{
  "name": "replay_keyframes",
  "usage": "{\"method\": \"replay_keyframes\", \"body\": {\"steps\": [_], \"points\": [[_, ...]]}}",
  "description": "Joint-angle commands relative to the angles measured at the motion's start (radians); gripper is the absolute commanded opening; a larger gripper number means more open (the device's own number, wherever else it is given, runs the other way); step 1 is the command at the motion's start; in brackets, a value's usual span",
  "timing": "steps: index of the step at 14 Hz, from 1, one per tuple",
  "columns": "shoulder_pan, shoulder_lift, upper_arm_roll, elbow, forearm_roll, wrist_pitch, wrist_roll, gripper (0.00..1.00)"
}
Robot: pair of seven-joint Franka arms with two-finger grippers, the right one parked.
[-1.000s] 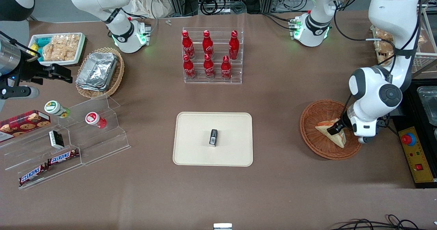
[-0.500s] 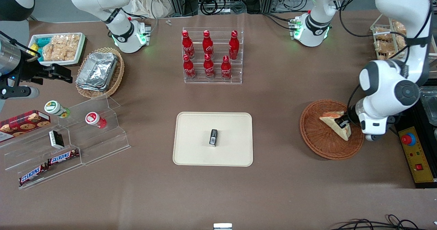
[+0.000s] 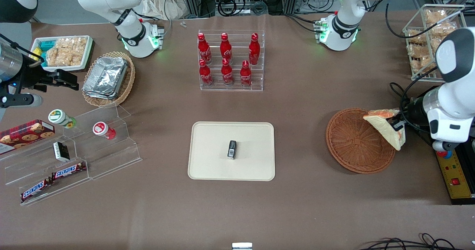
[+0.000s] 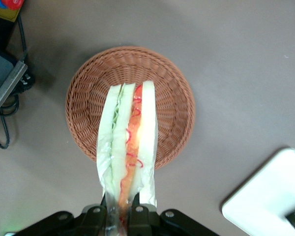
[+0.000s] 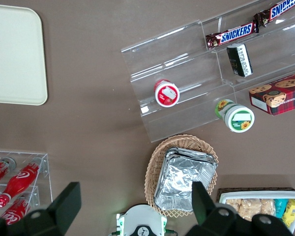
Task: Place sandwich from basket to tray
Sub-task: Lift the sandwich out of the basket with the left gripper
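Note:
My left gripper (image 3: 397, 125) is shut on the sandwich (image 3: 386, 130), a wrapped wedge of white bread with orange-red and green filling. It holds the sandwich in the air above the rim of the reddish-brown wicker basket (image 3: 352, 142) at the working arm's end. In the left wrist view the sandwich (image 4: 130, 142) hangs from the gripper (image 4: 120, 212) over the basket (image 4: 172, 93), which has nothing else in it. The cream tray (image 3: 211, 157) lies mid-table with a small dark packet (image 3: 232, 149) on it; its corner shows in the wrist view (image 4: 265, 199).
A clear rack of red bottles (image 3: 228, 60) stands farther from the front camera than the tray. A wire rack of snacks (image 3: 426, 45) and a yellow control box (image 3: 454, 172) lie at the working arm's end. A tan foil basket (image 3: 107, 78) and clear shelves (image 3: 74, 157) lie toward the parked arm's end.
My gripper has lifted the sandwich out of the basket and carried it up and toward the working arm's end. The basket now holds nothing.

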Motion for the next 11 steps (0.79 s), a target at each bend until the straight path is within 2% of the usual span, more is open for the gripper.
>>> {"method": "replay_keyframes", "body": {"steps": [1, 3, 4, 6, 9, 11], "points": [[-0.008, 0.026, -0.060, 0.060, -0.005, -0.030, 0.023, 0.00], [-0.009, 0.026, -0.113, 0.061, 0.004, -0.033, 0.117, 0.00], [-0.028, 0.026, -0.149, 0.063, 0.034, -0.032, 0.186, 0.00], [-0.099, 0.026, -0.211, 0.061, 0.135, -0.026, 0.202, 0.00], [-0.189, 0.085, -0.221, 0.063, 0.128, 0.012, 0.158, 0.00], [-0.258, 0.137, -0.221, 0.063, 0.140, 0.101, 0.110, 0.00]]}}
